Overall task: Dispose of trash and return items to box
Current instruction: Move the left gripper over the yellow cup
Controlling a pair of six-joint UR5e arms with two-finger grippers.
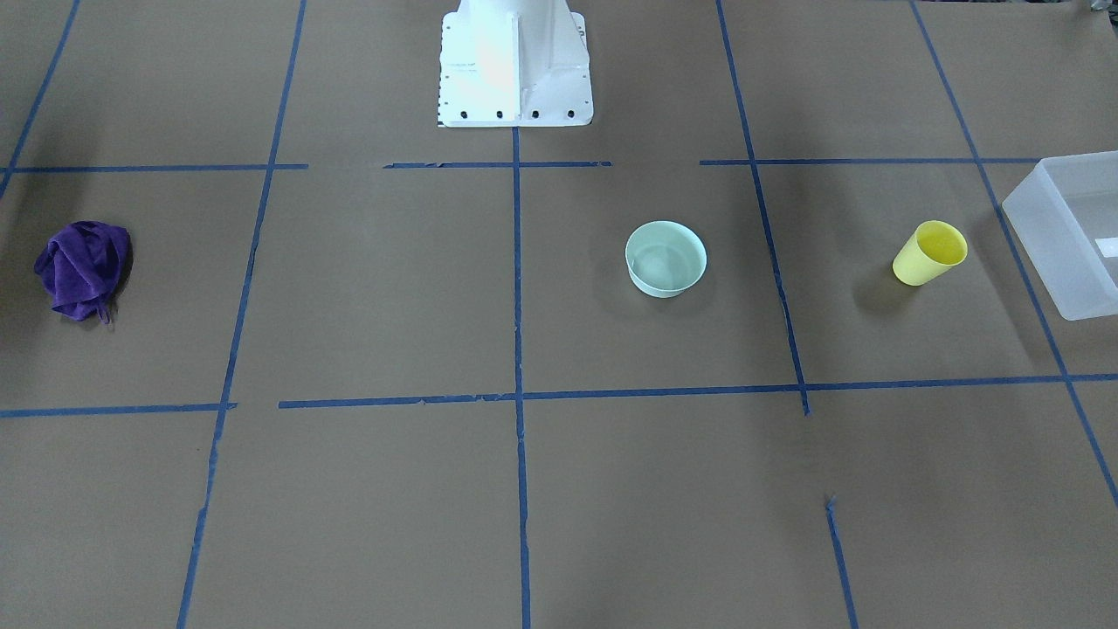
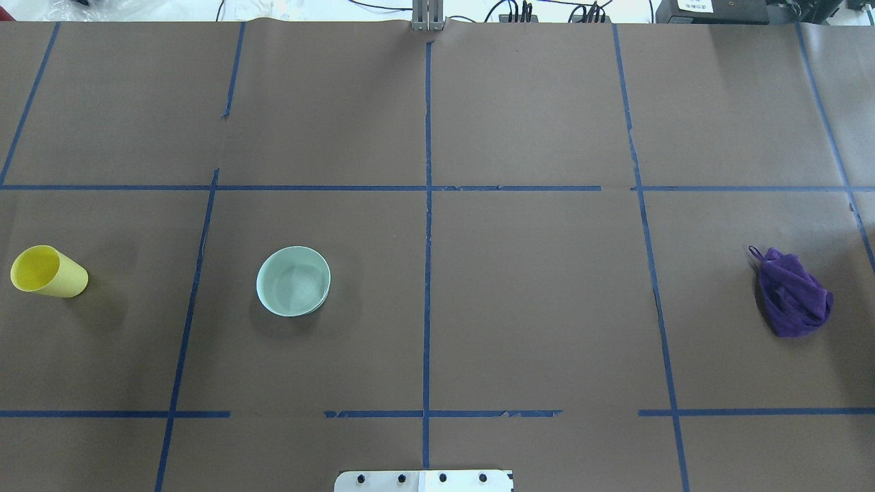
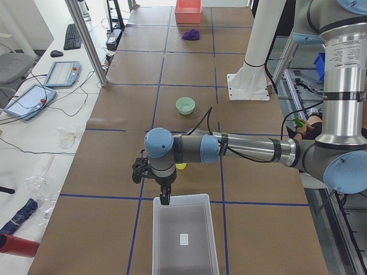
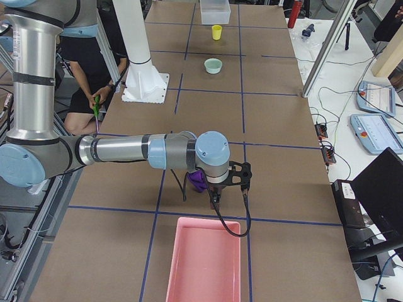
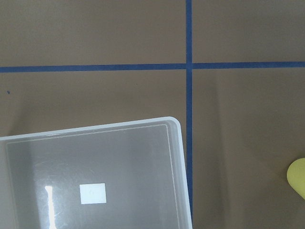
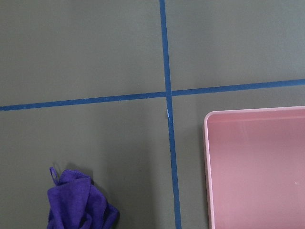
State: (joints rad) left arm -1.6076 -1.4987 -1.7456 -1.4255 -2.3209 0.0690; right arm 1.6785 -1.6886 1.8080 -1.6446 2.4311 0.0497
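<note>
On brown paper (image 1: pixel 393 288): tapered yellow cup (image 1: pixel 929 253) | frosted low-walled box (image 1: pixel 1061 229) near | left tool (image 3: pixel 164 197), right tool (image 4: pixel 215 201): can't tell

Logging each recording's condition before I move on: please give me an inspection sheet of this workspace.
Surface: brown paper-covered table with a blue tape grid; no spills seen.
Job's things: small yellow tapered plastic cup upright, outside the frosted translucent rectangular plastic bin.
Clutter: pale green round bowl, crumpled purple cloth, pink rectangular plastic tray.
Grippers: left tool hangs near the bin's rim, right tool near the tray; open or shut cannot be told.
Cables: black cable loops from the right tool.
Surroundings: seated person, teach pendants.
</note>
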